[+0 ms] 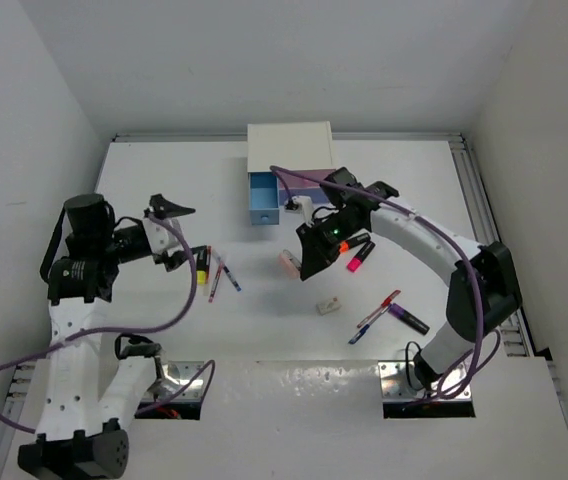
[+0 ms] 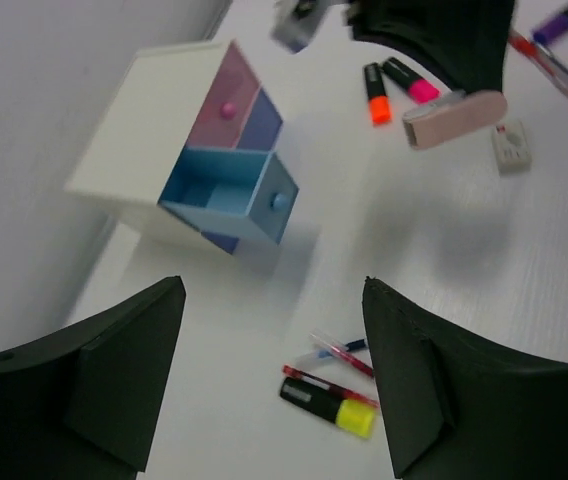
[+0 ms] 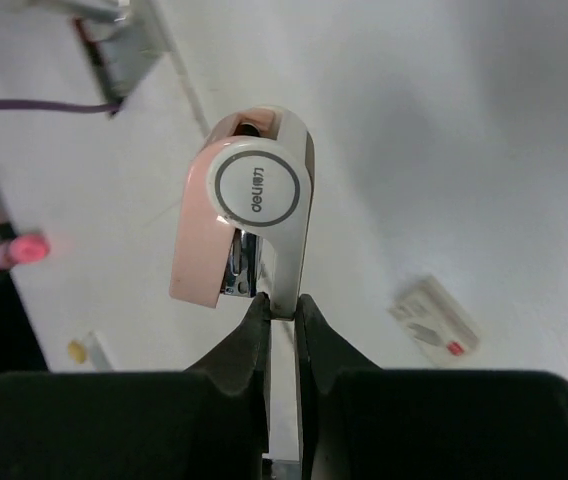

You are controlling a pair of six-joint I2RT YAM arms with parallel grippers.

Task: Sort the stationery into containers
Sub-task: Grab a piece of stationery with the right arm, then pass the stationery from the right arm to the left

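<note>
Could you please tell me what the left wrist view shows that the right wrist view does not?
Only the left wrist: the white cabinet with its light-blue drawer pulled open, and a yellow highlighter. Only the right wrist: the round logo on the pink stapler, and the fingertips of the right gripper closed on it. Both: the stapler and a whitish eraser.

"deli" brand mark inside a ring, on the round white end of the pink stapler (image 3: pixel 247 215)
</note>
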